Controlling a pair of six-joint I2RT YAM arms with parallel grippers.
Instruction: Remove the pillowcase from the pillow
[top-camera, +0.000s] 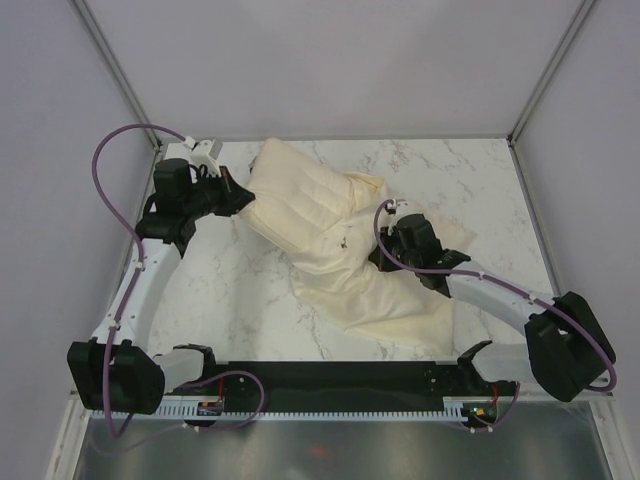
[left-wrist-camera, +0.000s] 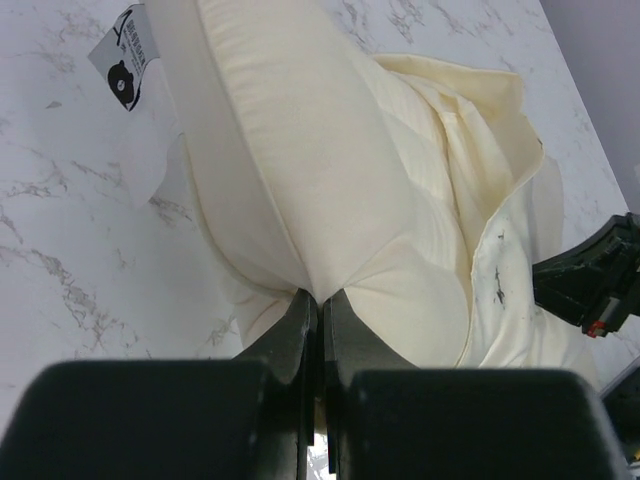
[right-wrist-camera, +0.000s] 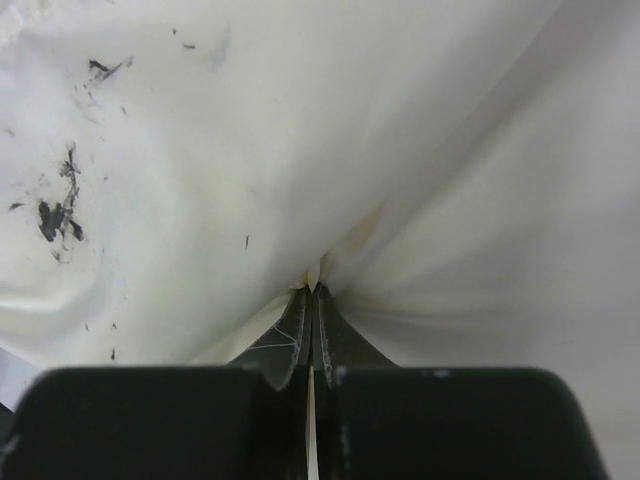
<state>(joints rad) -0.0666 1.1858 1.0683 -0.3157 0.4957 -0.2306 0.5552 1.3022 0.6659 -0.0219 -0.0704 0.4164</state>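
The left gripper (left-wrist-camera: 320, 298) is clamping its two black fingers tight on a pinch of the thick, padded cream-beige rectangular pillow (top-camera: 300, 200), at the pillow's 9 o'clock end. The right gripper (right-wrist-camera: 312, 292) is pinching, jaws together, a fold of the thin, limp pale cream fabric pillowcase (top-camera: 400, 300). In the top view the pillow is toward 11 o'clock, its left end held up above the white marble-patterned table (top-camera: 230, 290). It is sticking partway out of the sack, which is trailing off toward 5 o'clock.

To do the step well, the arms should probably be pulling apart along the pillow's length, the left toward 10 o'clock and the right toward 4 o'clock. Keeping both moving steadily should help the cloth slide rather than bunch at the mouth. The main risk seems to be the right pinch catching padding together with cloth, which would be dragging the pillow along.

How much of the pillow is sitting inside the sack is hidden under the folds. The right wrist view is showing only cloth and dark smudges (right-wrist-camera: 58, 215), so the layers under that pinch are unclear. The white printed label (left-wrist-camera: 128, 58) at 11 o'clock is too small to read.
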